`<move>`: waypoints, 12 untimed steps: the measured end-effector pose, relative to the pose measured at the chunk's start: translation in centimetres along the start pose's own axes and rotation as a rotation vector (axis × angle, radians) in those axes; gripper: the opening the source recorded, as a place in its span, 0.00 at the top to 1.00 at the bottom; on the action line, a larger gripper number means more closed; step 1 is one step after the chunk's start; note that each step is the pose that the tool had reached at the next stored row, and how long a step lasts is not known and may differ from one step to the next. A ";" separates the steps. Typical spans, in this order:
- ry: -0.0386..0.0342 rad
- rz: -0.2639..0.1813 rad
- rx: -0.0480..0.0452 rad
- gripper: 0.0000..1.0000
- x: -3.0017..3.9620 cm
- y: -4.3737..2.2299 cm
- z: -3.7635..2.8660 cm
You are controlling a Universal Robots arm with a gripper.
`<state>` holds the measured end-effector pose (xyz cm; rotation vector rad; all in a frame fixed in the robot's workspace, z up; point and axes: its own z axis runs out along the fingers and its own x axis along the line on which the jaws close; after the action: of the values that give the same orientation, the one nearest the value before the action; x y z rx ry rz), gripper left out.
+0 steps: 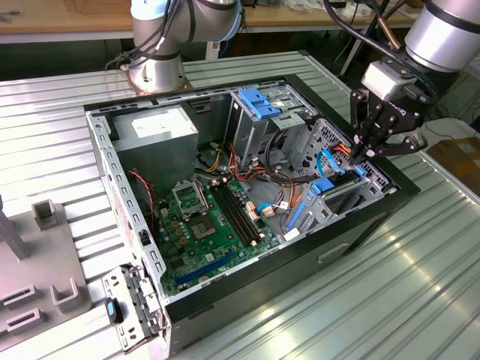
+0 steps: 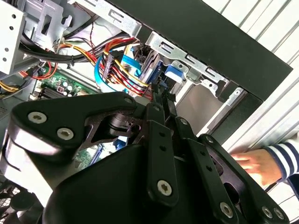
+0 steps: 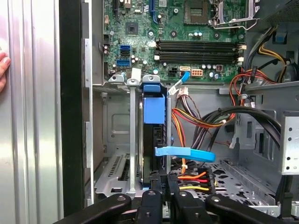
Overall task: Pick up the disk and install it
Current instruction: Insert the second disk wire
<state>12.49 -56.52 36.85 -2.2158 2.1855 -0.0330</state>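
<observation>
The black two-fingered gripper [image 1: 365, 150] hangs over the drive cage at the corner of the case on the exterior view's right. Its fingers [image 3: 161, 179] are drawn close together; whether they pinch anything I cannot tell. Directly beneath them stands the disk, a flat grey-metal hard drive in a bright blue plastic carrier rail [image 3: 154, 112], on edge in a slot of the grey metal drive cage [image 3: 117, 135], with its blue rail end facing the motherboard. A thin blue flat cable [image 3: 184, 152] lies across the cage just beside the disk, next to a bundle of red, orange and yellow power wires [image 3: 191, 176]. Further out, the open black computer case [image 1: 352, 236] rests on a ribbed metal desk [image 1: 420, 300], exposing the green motherboard [image 1: 206, 229] and the grey power supply box [image 1: 154, 131]. A larger blue plastic bracket [image 1: 259, 103] sits atop the tall metal bay. A person's hand [image 2: 254, 165] with a striped sleeve rests on the desk beside the case wall.
</observation>
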 end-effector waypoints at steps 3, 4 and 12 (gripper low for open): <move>-0.0001 0.000 0.0000 0.84 0.17 0.10 0.08; -0.0001 0.001 0.0000 0.84 0.26 0.13 0.15; -0.0023 0.001 0.0001 0.84 0.39 0.43 0.40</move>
<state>12.08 -56.91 36.43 -2.2136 2.1854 -0.0305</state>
